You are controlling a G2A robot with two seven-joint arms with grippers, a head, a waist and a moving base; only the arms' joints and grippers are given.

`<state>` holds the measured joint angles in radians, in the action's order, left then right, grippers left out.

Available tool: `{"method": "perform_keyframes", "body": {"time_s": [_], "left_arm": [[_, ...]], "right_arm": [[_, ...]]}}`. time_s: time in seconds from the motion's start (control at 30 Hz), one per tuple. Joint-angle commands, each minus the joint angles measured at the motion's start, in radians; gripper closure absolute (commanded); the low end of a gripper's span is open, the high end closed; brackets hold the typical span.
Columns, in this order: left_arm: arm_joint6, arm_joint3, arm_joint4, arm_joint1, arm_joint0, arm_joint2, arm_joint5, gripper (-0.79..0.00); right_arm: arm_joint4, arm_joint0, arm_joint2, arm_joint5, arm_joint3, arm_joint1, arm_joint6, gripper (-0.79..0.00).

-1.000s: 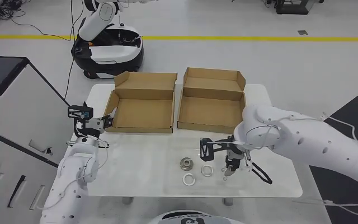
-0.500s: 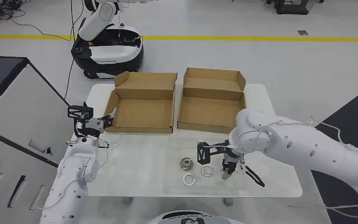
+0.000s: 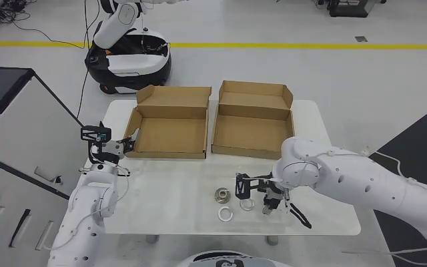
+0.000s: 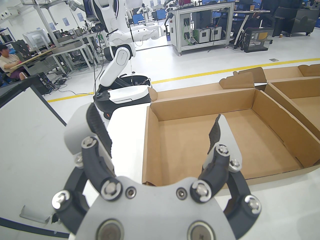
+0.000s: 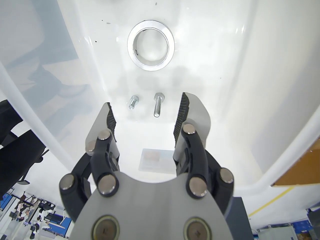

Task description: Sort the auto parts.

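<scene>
Two steel bolts, a short one (image 5: 133, 101) and a longer one (image 5: 158, 106), lie side by side in a white tray on the table (image 3: 167, 193). My right gripper (image 5: 147, 106) hangs open just above them, the longer bolt lying between its fingers and the short one near one fingertip. A metal ring (image 5: 150, 45) lies just beyond the bolts. From above, that ring (image 3: 247, 203), a second ring (image 3: 225, 213) and a grey hub (image 3: 221, 195) sit left of my right gripper (image 3: 269, 202). My left gripper (image 4: 155, 116) is open and holds nothing, beside the left cardboard box (image 4: 220, 136).
Two open cardboard boxes stand at the back of the table, the left box (image 3: 167, 133) and the right box (image 3: 252, 130), both with nothing in them. The table's front edge runs close to the parts. My left gripper (image 3: 123, 145) sits at the table's left edge.
My right arm has come down, bringing its open gripper closer to the bolts. The left arm has kept still.
</scene>
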<state>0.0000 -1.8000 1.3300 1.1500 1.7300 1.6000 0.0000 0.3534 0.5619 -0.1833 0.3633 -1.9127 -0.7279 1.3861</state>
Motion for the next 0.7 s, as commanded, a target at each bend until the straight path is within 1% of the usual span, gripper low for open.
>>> {"method": "perform_keyframes", "body": {"time_s": [0.0, 0.1, 0.23, 0.3, 0.67], "left_arm": [[0.000, 0.000, 0.000, 0.000, 0.000, 0.000, 0.000, -0.785], [0.000, 0.000, 0.000, 0.000, 0.000, 0.000, 0.000, -0.785], [0.000, 0.000, 0.000, 0.000, 0.000, 0.000, 0.000, -0.785], [0.000, 0.000, 0.000, 0.000, 0.000, 0.000, 0.000, -0.785], [0.000, 0.000, 0.000, 0.000, 0.000, 0.000, 0.000, -0.785]], "right_arm": [[0.007, 0.006, -0.006, -0.001, -0.001, 0.004, -0.001, -0.468], [0.025, 0.016, -0.017, -0.006, -0.002, 0.009, -0.014, -0.459], [0.043, 0.033, -0.027, -0.013, -0.005, 0.014, -0.027, -0.422], [0.051, 0.041, -0.030, -0.014, -0.007, 0.016, -0.032, -0.391], [0.098, 0.081, -0.049, -0.014, 0.002, 0.022, -0.047, -0.379]]}}
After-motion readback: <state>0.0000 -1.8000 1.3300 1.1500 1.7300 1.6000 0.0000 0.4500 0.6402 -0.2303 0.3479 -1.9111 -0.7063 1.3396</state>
